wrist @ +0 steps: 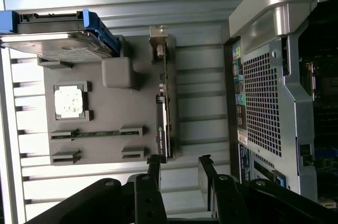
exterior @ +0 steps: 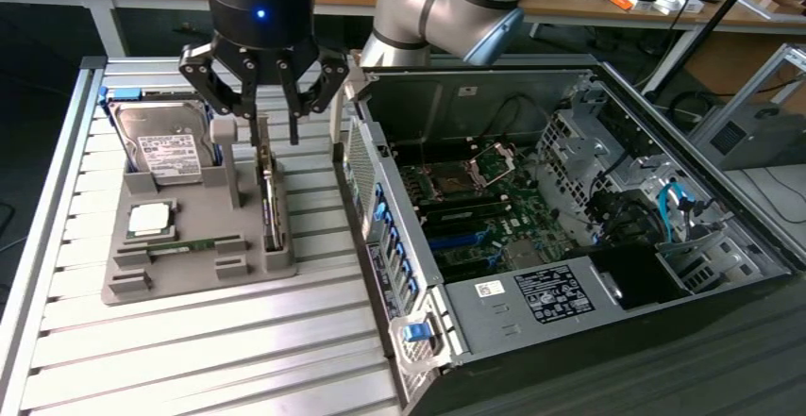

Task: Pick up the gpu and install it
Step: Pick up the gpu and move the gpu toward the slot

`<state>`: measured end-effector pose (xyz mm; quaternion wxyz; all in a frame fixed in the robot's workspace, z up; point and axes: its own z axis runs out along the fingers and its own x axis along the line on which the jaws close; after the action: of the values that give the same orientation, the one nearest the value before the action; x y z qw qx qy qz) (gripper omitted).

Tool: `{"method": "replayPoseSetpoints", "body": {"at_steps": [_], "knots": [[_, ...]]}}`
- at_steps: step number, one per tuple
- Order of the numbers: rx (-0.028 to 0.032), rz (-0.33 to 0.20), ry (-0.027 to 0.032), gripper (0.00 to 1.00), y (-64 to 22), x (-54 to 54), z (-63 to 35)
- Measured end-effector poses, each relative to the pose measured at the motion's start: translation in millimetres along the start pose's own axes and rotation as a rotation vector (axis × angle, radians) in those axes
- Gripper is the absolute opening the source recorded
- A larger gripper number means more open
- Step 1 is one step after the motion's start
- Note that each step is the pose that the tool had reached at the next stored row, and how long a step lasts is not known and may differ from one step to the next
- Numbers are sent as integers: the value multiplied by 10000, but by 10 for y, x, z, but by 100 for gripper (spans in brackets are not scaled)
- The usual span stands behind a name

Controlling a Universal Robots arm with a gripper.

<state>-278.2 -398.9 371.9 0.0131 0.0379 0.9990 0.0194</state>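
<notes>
The gpu [exterior: 268, 201], a thin green card with a silvery end bracket, stands on its edge in a slot along the grey holder tray [exterior: 189, 279]. The wrist view looks down on it edge-on, so the gpu [wrist: 165, 109] is a narrow strip along the tray's right side. My gripper [exterior: 279, 119] hangs open above the card's near end, with nothing between its black fingers [exterior: 233, 105]. In the wrist view the open gripper [wrist: 179, 165] sits off one end of the card, roughly in line with it and not touching.
The tray also holds a hard drive [exterior: 164, 142], a square processor chip [exterior: 151, 218] and a memory stick [exterior: 202, 244]. The open computer case [exterior: 377, 199] with its motherboard [exterior: 473, 208] lies at the exterior view's right, on a slatted metal table [exterior: 226, 359].
</notes>
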Motion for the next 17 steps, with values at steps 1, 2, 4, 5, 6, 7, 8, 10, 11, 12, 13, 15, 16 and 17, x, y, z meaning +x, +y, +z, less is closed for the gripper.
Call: {"method": "replayPoseSetpoints", "body": {"at_steps": [1, 2, 4, 5, 6, 7, 8, 10, 11, 12, 13, 15, 16, 17], "knots": [[4, 0, -1, 42, 1, -9, 2], [6, -1, -1, 42, 1, -19, 4], [16, -1, -2, 42, 3, -43, 10], [22, -1, -3, 42, 3, -51, 14], [25, 0, -5, 42, 4, -53, 18], [29, 0, -4, 42, 4, -55, 21], [34, -1, -3, 42, 4, -56, 27], [37, -1, -2, 42, 3, -57, 36], [36, -1, -3, 42, 3, -57, 42], [37, -1, -2, 42, 3, -56, 46], [36, -1, -3, 42, 2, -56, 52], [37, -2, -2, 42, 2, -56, 56], [37, -2, -3, 42, 2, -56, 58], [36, -1, -3, 42, 2, -56, 60]]}}
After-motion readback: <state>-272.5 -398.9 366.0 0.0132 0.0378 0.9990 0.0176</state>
